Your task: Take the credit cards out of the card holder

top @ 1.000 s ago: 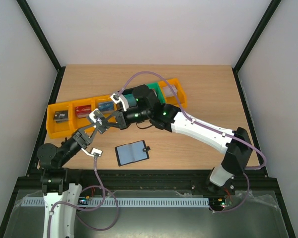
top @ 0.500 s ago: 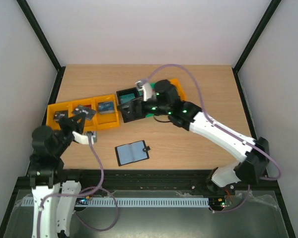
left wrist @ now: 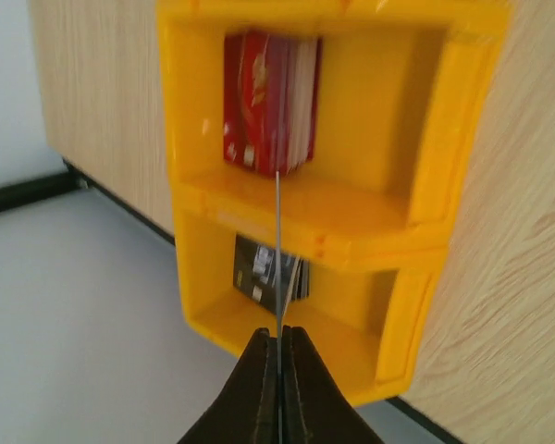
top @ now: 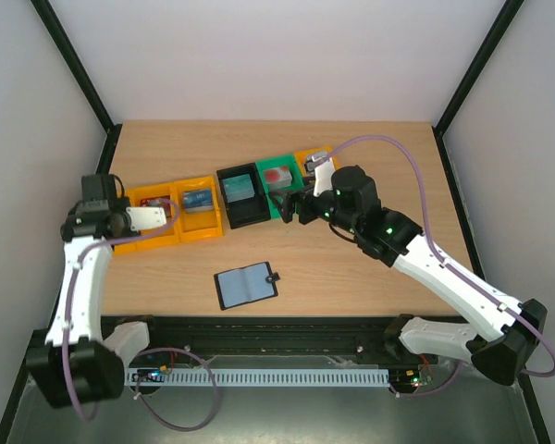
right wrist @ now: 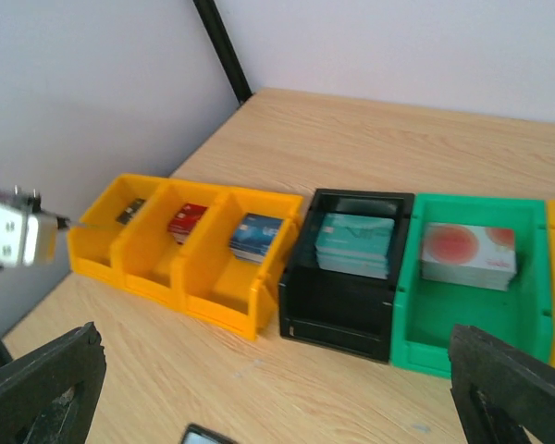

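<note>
The black card holder (top: 247, 285) lies open on the table near the front, its blue-grey inside facing up; one corner of it (right wrist: 203, 435) shows in the right wrist view. My left gripper (left wrist: 279, 331) is shut on a thin credit card (left wrist: 278, 259), seen edge-on, so its face is hidden. It hangs over the yellow bins (left wrist: 351, 199), above a red card stack (left wrist: 264, 111). From above, the left gripper (top: 169, 215) is at the left end of the bin row. My right gripper (top: 294, 205) stands open and empty by the green bin (top: 282, 211).
A row of bins stands across the table's middle: yellow bins (right wrist: 166, 268) with dark, red (right wrist: 187, 220) and blue (right wrist: 256, 236) card stacks, a black bin (right wrist: 342, 314) with teal cards (right wrist: 356, 242), a green bin (right wrist: 462, 342) with white red-dot cards (right wrist: 469, 254).
The two grippers were close together over the bins. My left arm has swung left to the end yellow bins; my right arm has drawn back right and opened. The card holder has not moved.
</note>
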Motion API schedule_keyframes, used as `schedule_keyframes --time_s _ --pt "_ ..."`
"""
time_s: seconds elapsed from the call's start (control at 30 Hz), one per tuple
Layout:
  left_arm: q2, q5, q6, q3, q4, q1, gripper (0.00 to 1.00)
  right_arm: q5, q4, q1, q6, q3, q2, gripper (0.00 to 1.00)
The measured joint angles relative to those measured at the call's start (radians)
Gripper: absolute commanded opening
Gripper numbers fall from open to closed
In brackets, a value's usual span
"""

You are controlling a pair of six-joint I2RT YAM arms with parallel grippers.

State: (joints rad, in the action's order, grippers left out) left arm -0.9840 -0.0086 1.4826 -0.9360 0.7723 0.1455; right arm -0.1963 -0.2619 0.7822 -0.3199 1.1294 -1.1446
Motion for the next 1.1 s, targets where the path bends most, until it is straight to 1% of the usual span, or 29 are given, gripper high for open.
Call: schedule_keyframes --time_s 0.1,0.2,0.33,0.43,0.57,0.73,0.87,1.1 --pt "-0.132 -0.015 0.018 -0.07 -0.016 0.085 0.02 0.013 -0.014 -0.005 0.045 -0.03 0.025 0.99" --pt "-0.219 0.0 0.04 -0.109 -0.075 0.161 0.02 0.011 -0.031 -0.012 0.091 -0.039 0.035 0.99" --pt "-0.285 0.08 0.084 -0.11 -0.179 0.248 0.02 0.018 -0.074 -0.023 0.158 -0.018 0.019 0.99" --pt "-0.328 0.136 0.148 -0.11 -0.232 0.294 0.02 0.029 -0.084 -0.028 0.192 -0.01 0.015 0.99" --pt "-0.409 0.163 0.241 -0.109 -0.307 0.325 0.02 0.042 -0.092 -0.036 0.231 -0.01 0.016 0.99" --pt "-0.482 0.174 0.317 -0.109 -0.389 0.331 0.02 0.051 -0.094 -0.04 0.267 -0.01 0.016 0.99" --pt "-0.51 0.163 0.349 -0.099 -0.422 0.331 0.02 0.06 -0.096 -0.044 0.292 -0.008 0.006 0.99" --pt "-0.57 0.127 0.381 -0.034 -0.529 0.332 0.02 0.066 -0.108 -0.052 0.325 0.015 -0.039 0.99"
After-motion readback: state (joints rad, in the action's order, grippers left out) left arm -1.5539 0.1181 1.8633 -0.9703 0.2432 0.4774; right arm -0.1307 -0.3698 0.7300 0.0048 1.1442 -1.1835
